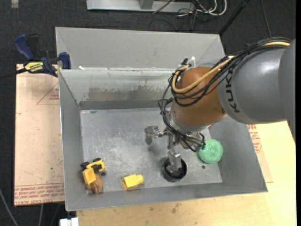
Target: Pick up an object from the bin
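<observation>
Bin floor (113,135) bare mid-left, toy truck (93,173), yellow block (133,181) near front

Bin (113,140) floor: toy vehicle (93,174) in the near-left corner, block (133,181) just right of it (apart, not touching). Gripper (174,166) sits over a cap (173,173) by the front wall, right of centre; ball (210,151) lies near, on the gripper's right.

The arm (263,88) runs off the right edge, its orange cover (197,98) hides part of the bin (117,84) floor, the end effector (174,166) covers the middle of a dark round thing (167,174), and wrist parts overlap the green ball (212,152) at its left.
</observation>
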You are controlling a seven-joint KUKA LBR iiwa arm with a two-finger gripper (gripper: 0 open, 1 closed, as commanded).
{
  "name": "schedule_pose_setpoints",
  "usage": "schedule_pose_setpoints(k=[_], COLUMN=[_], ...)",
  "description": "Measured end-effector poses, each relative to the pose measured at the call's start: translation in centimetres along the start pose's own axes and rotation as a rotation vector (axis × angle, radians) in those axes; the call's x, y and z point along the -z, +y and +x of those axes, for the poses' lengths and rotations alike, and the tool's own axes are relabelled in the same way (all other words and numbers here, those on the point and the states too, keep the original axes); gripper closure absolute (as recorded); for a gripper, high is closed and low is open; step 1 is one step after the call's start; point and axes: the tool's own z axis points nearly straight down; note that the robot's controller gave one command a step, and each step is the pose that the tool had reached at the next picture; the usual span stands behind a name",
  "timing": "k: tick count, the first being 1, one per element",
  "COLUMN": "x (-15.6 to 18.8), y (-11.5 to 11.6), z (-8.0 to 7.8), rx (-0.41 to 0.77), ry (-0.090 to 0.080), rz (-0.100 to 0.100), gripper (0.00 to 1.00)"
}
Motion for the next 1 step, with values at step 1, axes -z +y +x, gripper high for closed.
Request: schedule_pose_setpoints(k=[1], x=[0.00], y=[0.00], z=[0.00], rx=[0.000], ry=[0.000], rz=[0.000], gripper=[0.00])
